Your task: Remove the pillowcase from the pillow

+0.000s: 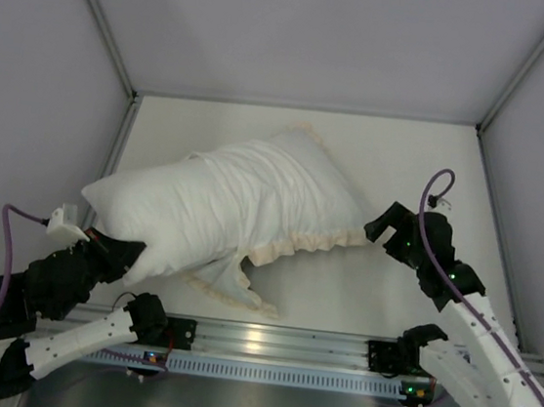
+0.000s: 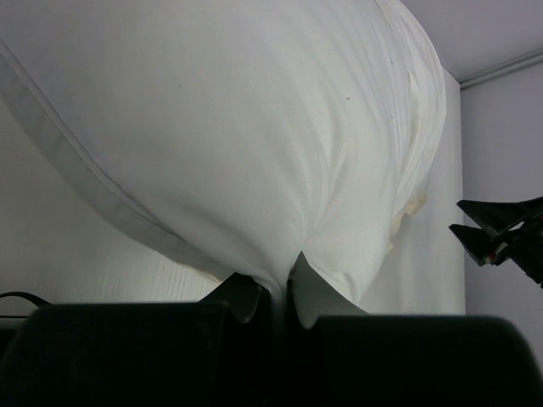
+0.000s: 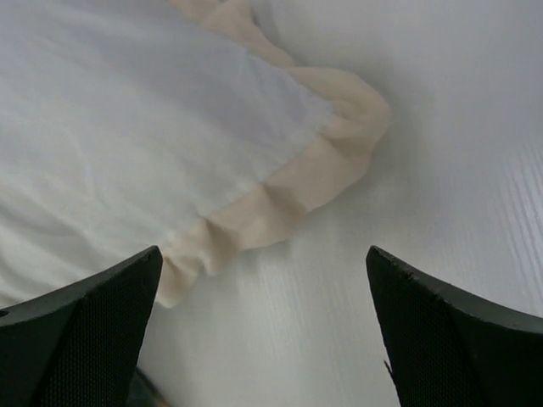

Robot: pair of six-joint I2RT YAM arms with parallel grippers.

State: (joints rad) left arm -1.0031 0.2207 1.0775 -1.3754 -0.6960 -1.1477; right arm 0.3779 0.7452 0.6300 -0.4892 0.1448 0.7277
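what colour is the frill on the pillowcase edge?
Cream frill, white pillowcase face beside it; clearest in right wrist view.

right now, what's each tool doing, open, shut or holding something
Left tool: shut on the pillow, pinching its white fabric.
Right tool: open, holding nothing, beside the pillowcase at its frilled corner.

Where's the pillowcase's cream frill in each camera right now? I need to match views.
Top external: frill along the pillowcase lower-right edge, mid-frame.
Left wrist: frill slivers right of centre.
Right wrist: frill runs diagonally across the centre.
Shared landmark: the open right pincer, beside the frill in all three.
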